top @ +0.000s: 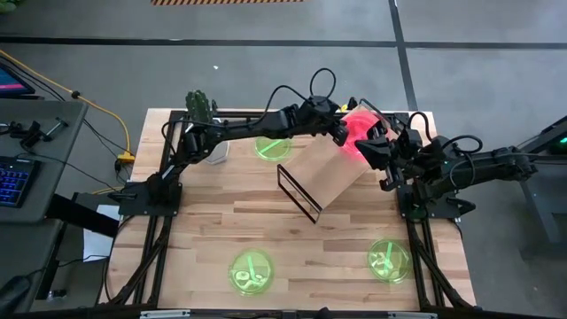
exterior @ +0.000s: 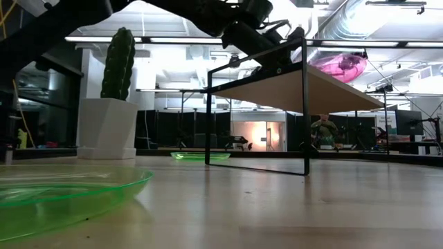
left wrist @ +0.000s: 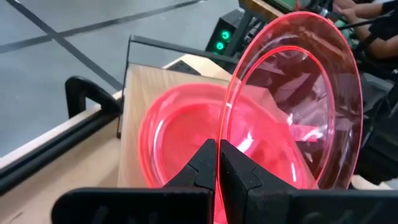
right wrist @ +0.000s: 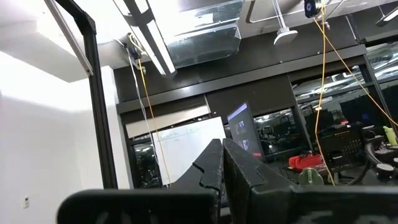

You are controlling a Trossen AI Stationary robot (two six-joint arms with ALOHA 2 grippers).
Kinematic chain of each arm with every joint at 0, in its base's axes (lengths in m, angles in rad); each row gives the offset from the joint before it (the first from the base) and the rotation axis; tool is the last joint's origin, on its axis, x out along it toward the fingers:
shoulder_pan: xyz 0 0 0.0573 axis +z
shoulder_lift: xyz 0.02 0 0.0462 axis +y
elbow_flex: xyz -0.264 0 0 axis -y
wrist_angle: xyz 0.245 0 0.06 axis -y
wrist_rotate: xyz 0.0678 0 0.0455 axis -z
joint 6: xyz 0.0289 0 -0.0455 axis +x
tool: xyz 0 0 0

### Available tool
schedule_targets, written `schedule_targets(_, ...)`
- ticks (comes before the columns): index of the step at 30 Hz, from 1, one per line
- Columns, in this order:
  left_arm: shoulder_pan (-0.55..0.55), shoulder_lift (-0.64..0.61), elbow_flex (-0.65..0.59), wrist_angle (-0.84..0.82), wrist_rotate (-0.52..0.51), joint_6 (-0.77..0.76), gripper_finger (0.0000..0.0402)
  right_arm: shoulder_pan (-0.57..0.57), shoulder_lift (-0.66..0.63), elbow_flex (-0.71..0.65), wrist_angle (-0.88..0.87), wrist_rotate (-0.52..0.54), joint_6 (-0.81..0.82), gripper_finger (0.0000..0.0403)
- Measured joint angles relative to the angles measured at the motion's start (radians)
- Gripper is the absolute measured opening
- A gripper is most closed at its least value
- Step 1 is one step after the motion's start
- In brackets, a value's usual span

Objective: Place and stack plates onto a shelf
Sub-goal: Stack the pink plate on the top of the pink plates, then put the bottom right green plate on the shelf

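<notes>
Two neon red-pink plates show in the left wrist view. One (left wrist: 186, 134) lies flat on the light-wood shelf (top: 326, 177) at its far right corner. The other (left wrist: 298, 93) stands steeply tilted above it, in my left gripper (left wrist: 219, 165), which is shut on it. From above the two read as one red patch (top: 360, 129), and my left gripper (top: 342, 131) sits beside it. My right gripper (top: 381, 152) is shut just off the shelf's right end, by its black wire frame (right wrist: 93, 93). Three green plates (top: 270, 147) (top: 251, 270) (top: 390, 260) lie flat on the table. My left gripper pinches the tilted red plate's rim (left wrist: 219, 140) between its two fingers, reaching in from the table's left. The plate stands almost on edge, over the flat red plate on the shelf. Whether its lower part touches that plate is hidden by the fingers.
A cactus (exterior: 118, 62) in a white pot (exterior: 107, 128) stands at the table's far left corner. The shelf sits askew in the middle of the table on thin black legs (exterior: 305, 104). One green plate (exterior: 62, 194) lies close to the low camera.
</notes>
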Motion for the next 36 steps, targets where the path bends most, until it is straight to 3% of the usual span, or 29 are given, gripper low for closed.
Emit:
schedule_targets(10,0.005,-0.001,0.000,-0.011,-0.028,0.024,0.0014,0.000,0.000,0.000,-0.004,0.000,0.003,0.0000)
schedule_targets(23,0.010,-0.009,0.000,-0.022,0.004,0.054,0.0134,0.000,0.000,0.000,-0.008,0.000,0.007,0.0000)
schedule_targets(31,0.044,-0.062,0.000,-0.091,0.038,0.065,0.0169,0.000,0.000,0.000,-0.008,0.000,0.004,0.0000)
schedule_targets(33,0.053,-0.084,0.000,-0.107,0.075,0.066,0.0170,0.000,0.000,0.000,-0.008,0.000,0.003,0.0000)
schedule_targets(36,0.070,-0.143,0.000,-0.144,0.230,0.099,0.0170,0.000,0.000,0.000,-0.009,0.000,0.003,0.0000)
